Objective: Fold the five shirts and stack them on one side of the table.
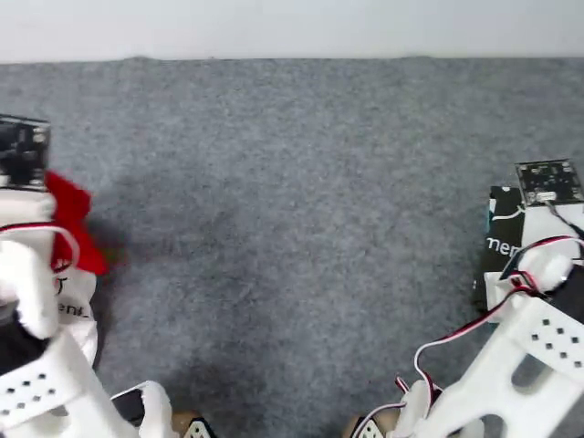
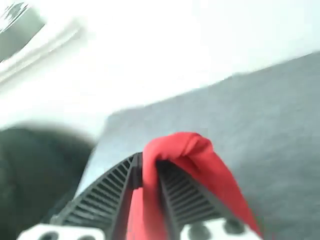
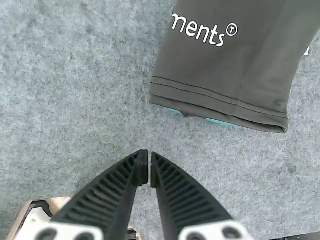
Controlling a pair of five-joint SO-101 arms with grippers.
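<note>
While the left gripper (image 2: 149, 171) pinches the red shirt (image 2: 205, 162) at the table's (image 1: 301, 182) left edge and the right gripper (image 3: 149, 167) sits pressed together, empty, near the dark shirt (image 3: 235, 70), a firm pinch and high lift should carry the cloth to mid-table.

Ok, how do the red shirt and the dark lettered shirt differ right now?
The red fabric shirt is bunched and pinched in the left hand; the dark shirt lies flat on the grey felt table, ungripped. Red shows no print; dark carries white lettering. Both are cloth.
</note>
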